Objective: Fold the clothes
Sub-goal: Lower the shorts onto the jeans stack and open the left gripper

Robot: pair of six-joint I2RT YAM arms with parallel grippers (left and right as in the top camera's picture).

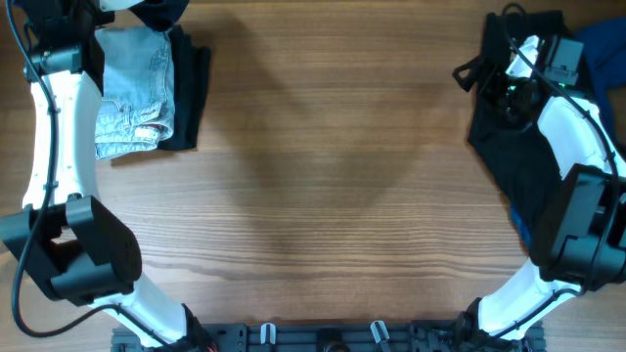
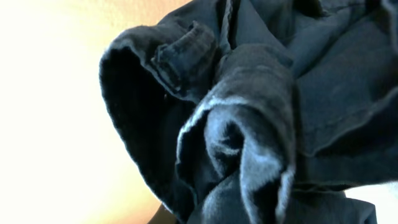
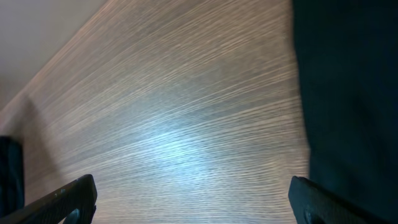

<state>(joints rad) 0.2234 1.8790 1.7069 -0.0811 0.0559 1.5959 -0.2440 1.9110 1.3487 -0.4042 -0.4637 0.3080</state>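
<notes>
One wooden bench carries two arms, left and right, and five cloth pieces that can be told apart. A black heap lies at the bench's right edge under the right arm, with a blue piece at the far right corner. At the far left corner, pale denim shorts sit folded on a dark folded garment. Above that corner hang bunched navy shorts, a belt loop showing, pinched in the left claw, itself hidden by cloth. The right claw is spread wide over bare bench.

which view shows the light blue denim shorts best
Overhead: the light blue denim shorts lie folded at the far left of the table. The left wrist view shows dark fabric and a bright, pale surface; the right wrist view shows only table and dark cloth.
</notes>
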